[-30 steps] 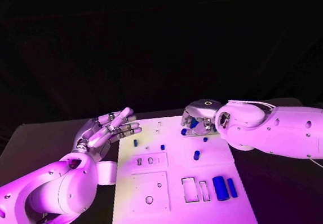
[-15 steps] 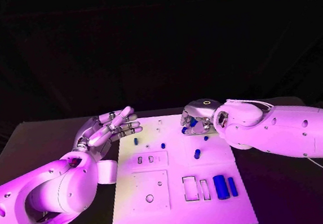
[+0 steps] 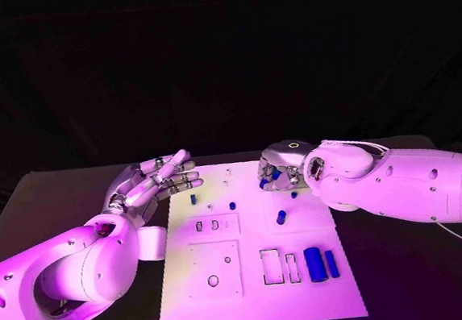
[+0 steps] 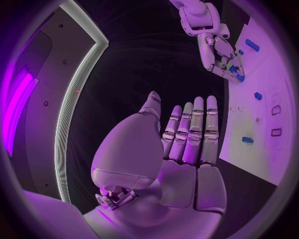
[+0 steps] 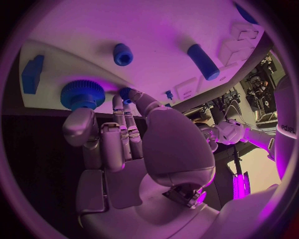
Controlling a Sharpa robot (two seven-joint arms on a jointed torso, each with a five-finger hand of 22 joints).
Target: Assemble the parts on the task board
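**Right hand closes its fingers almost in place; left hand stays open**

Since the earlier frames the right hand [image 3: 281,170] has stayed almost in place over the task board [image 3: 258,302], its fingers closing a little, while the left hand [image 3: 152,185] keeps its place at the board's far left corner and the loose parts lie as before.

The black surface [image 3: 39,209] carries the white task board in its middle. The left hand hovers with fingers straight and apart, holding nothing; the left wrist view shows its bare palm [image 4: 187,169]. The right hand hangs over the board's far right part, fingers curled down, their tips at a small blue part [image 5: 126,93] beside a blue knurled knob [image 5: 82,93]; whether it truly grips the part I cannot tell. Near the board's front right corner lie a large blue cylinder [image 3: 313,263] and a thinner blue bar [image 3: 331,264] side by side. A small blue peg [image 3: 281,218] sits mid-board.
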